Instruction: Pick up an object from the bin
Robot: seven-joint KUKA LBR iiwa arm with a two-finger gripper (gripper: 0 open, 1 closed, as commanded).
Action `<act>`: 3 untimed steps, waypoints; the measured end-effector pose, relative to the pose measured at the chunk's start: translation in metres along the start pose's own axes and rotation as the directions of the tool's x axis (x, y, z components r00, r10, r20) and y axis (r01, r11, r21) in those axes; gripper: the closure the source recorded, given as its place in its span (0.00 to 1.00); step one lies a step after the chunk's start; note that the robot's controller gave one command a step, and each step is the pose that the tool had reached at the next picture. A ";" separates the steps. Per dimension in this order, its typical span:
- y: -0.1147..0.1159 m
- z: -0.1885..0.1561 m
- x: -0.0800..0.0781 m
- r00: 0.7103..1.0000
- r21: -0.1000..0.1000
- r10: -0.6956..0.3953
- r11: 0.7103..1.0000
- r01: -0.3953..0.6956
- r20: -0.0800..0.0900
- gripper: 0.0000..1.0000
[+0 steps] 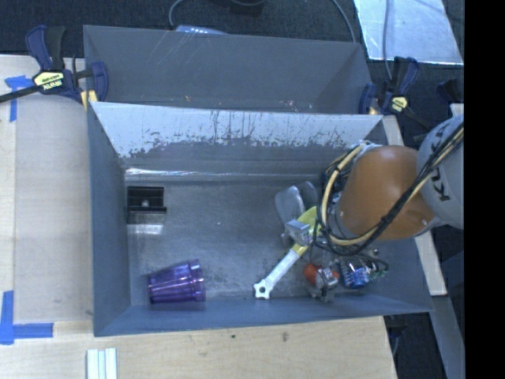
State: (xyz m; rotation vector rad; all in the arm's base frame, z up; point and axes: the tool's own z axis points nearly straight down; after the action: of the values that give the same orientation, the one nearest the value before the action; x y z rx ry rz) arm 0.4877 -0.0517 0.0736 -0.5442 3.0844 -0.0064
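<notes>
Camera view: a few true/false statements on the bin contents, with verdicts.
1. The purple cup lies on its side near the lower-left corner of the bin floor. True.
2. The black block sits against the right wall. False: the black block is on the floor's left side.
3. The white tool lies right of the purple cup. True.
4. The arm hangs over the bin's left half. False: the arm is over the right side, above a heap of small red, blue and yellow things.

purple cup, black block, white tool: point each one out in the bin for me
purple cup (175, 283), camera view, on its ribbed side
black block (146, 199), camera view, on its top face
white tool (280, 272), camera view, on its shaft
</notes>
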 end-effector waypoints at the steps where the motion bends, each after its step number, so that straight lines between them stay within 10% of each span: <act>1: 0.026 0.003 -0.015 0.998 -0.004 -0.060 0.998 0.060 0.002 1.00; 3: 0.034 -0.007 -0.018 0.998 -0.002 -0.062 0.998 0.062 0.009 1.00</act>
State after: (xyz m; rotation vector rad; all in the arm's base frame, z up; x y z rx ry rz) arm 0.4931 -0.0140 0.0803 -0.6381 3.0576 -0.0010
